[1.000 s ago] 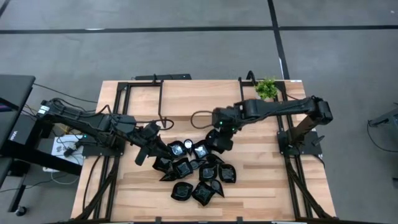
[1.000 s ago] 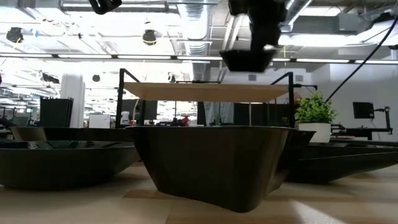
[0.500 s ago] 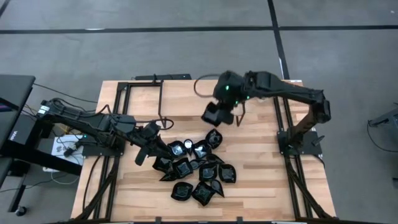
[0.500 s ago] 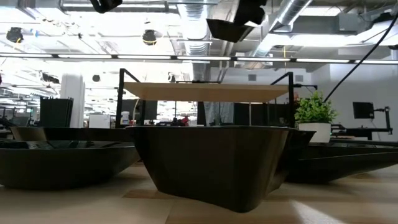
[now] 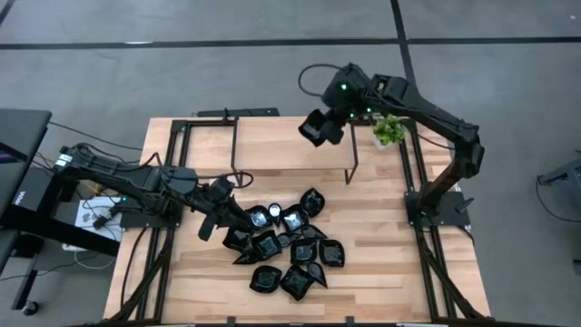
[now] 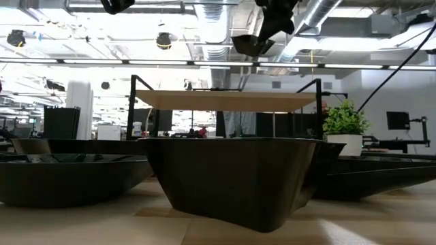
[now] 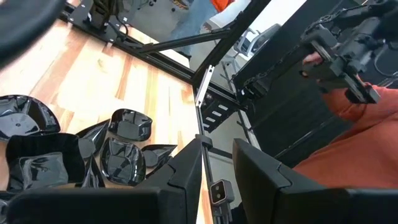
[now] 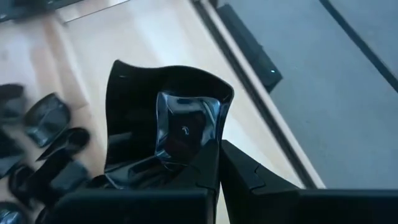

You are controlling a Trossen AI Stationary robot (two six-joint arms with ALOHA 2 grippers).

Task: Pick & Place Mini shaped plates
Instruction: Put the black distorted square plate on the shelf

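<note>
My right gripper is clamped on one square black plate, raised above the table's far edge near the potted plant. Remaining mini plates clustered mid-table. My left gripper hangs beside that cluster, fingers slightly apart, holding nothing.

Wooden table, light planks, on grey floor. Black metal frame along table edges; same frame holds raised wooden shelf at far side in low view. Potted plant, green, at far right corner, in white pot. Black cable looped by each gripper. Dark lines cross floor beyond table. Dark equipment off left edge. Person in orange sleeve beyond table in left wrist view. Ceiling ducts, lights overhead.
</note>
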